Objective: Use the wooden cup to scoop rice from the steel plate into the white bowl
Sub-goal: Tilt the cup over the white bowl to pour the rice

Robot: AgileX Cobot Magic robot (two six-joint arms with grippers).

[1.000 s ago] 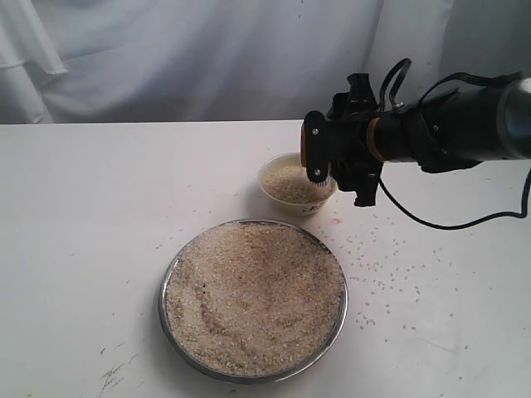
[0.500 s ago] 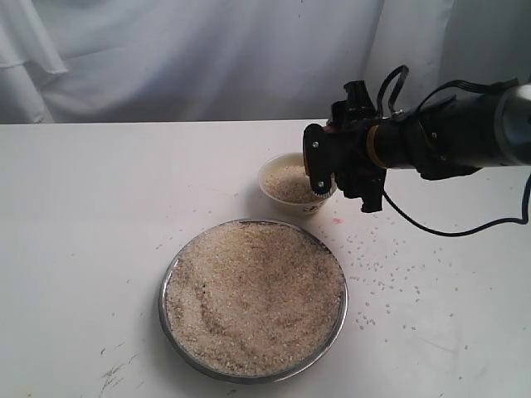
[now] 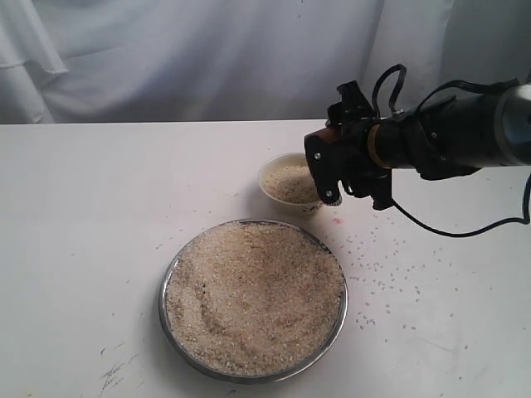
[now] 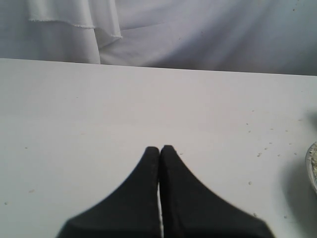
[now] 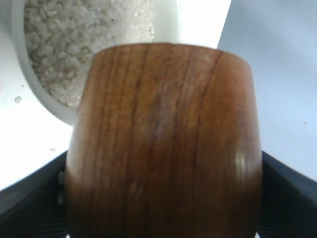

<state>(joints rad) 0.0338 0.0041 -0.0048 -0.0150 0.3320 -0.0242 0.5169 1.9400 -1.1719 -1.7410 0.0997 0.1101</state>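
Note:
The steel plate [image 3: 176, 319] sits near the table's front, heaped with rice [image 3: 253, 294]. Behind it stands the white bowl [image 3: 274, 170], partly filled with rice [image 3: 286, 182]. My right gripper [image 3: 348, 170] hangs at the bowl's right rim, shut on the wooden cup [image 5: 163, 139]. In the exterior view the fingers hide all of the cup but a reddish sliver [image 3: 329, 131]. In the right wrist view the cup's mouth points towards the bowl [image 5: 44, 99]. My left gripper [image 4: 159, 149] is shut and empty over bare table, out of the exterior view.
Loose grains [image 3: 382, 274] lie scattered on the table to the right of the plate and bowl. A black cable [image 3: 448, 225] loops under the right arm. A white cloth [image 3: 207, 58] hangs behind the table. The plate's rim [image 4: 313, 166] shows at the edge of the left wrist view.
My right gripper has turned at the wrist with the cup beside the bowl and shifted slightly right and down. The plate and bowl have not moved.

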